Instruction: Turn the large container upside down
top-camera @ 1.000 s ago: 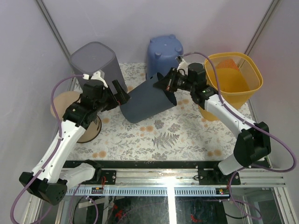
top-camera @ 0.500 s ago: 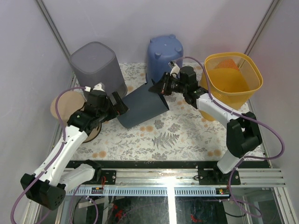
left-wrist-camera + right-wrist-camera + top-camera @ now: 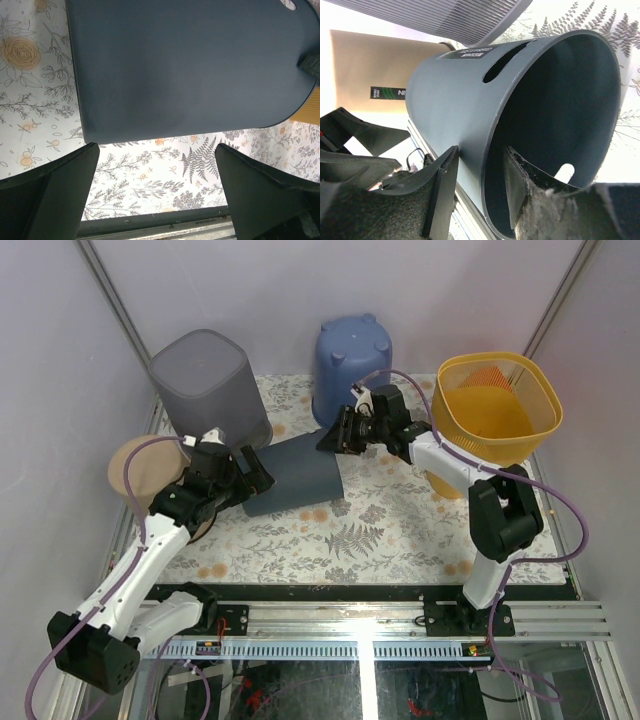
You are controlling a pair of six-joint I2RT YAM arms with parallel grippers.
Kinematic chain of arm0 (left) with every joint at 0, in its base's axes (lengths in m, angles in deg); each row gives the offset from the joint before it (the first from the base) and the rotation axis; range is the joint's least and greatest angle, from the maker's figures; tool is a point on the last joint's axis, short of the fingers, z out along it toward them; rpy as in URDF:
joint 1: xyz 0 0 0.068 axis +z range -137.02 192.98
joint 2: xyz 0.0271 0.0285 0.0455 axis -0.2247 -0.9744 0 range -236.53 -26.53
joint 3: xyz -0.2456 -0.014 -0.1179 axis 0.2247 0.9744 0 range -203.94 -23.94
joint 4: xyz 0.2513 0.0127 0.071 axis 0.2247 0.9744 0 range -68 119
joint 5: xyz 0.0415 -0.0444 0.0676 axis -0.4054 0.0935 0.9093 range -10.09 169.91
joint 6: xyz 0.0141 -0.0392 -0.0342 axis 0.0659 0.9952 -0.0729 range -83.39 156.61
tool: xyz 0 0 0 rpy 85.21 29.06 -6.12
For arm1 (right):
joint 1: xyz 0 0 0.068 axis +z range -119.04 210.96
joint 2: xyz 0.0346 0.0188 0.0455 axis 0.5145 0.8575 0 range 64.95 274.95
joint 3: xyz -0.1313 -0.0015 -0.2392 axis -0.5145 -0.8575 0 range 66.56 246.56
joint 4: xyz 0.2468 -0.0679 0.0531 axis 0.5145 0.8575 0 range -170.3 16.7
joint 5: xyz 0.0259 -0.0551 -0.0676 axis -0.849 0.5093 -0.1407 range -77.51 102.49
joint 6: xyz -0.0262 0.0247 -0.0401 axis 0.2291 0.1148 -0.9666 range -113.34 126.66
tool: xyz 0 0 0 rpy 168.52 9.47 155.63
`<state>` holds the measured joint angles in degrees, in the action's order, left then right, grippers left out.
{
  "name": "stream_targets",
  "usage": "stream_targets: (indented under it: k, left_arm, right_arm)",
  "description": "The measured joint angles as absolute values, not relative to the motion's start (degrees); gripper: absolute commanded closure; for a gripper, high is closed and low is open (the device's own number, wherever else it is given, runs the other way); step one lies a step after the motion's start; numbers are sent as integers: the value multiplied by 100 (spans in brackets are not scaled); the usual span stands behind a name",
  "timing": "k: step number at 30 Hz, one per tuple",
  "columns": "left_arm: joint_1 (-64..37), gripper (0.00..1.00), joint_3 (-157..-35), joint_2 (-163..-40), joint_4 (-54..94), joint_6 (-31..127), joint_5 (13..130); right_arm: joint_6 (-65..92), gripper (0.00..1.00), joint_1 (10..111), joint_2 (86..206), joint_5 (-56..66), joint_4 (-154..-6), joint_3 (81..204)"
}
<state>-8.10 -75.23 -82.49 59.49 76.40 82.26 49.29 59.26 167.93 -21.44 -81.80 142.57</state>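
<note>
The large dark blue-grey container (image 3: 290,475) lies on its side on the floral mat, its open mouth toward the right. My right gripper (image 3: 335,435) is opening around its rim, one finger outside the wall and one inside the mouth, as the right wrist view (image 3: 480,175) shows on the container (image 3: 455,95). My left gripper (image 3: 255,472) is open at the container's base end. In the left wrist view the gripper (image 3: 155,190) is open and holds nothing, with the container's wall (image 3: 185,65) just beyond its fingertips.
A grey translucent bin (image 3: 210,385) stands at the back left. A blue bin (image 3: 352,358) stands upside down at the back. A yellow basket (image 3: 497,405) is at the right. A tan round object (image 3: 140,470) sits at the mat's left edge.
The container has tipped further down and shifted left, now lying flatter on the mat. My right gripper moved down with its rim. My left gripper moved down.
</note>
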Motion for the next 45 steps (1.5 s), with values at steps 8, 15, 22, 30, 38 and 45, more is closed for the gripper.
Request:
stream_targets:
  k: [8, 15, 22, 30, 38, 45]
  left_arm:
    - [-587, 0, -7525, -8420, 5864, 7487, 8269]
    - [-547, 0, -7719, -8481, 5975, 7353, 8464]
    - [-322, 0, -7735, -8811, 5787, 7255, 8313]
    - [-126, 0, -7601, -8966, 5342, 7196, 8027]
    - [-40, 0, -7357, -9211, 4714, 7135, 7788]
    - [-40, 0, -7138, -9246, 4249, 7106, 7793]
  right_arm:
    - [4166, 44, 5926, 16819, -1889, -6728, 14969]
    - [3694, 43, 5928, 16821, -1757, -5924, 15282]
    - [3353, 43, 6013, 16950, -1491, -5192, 15725]
    - [3154, 43, 6212, 17029, -1235, -4683, 16020]
    - [3080, 43, 6400, 17276, -1047, -4466, 16453]
    - [3080, 43, 6452, 17387, -1014, -4401, 16477]
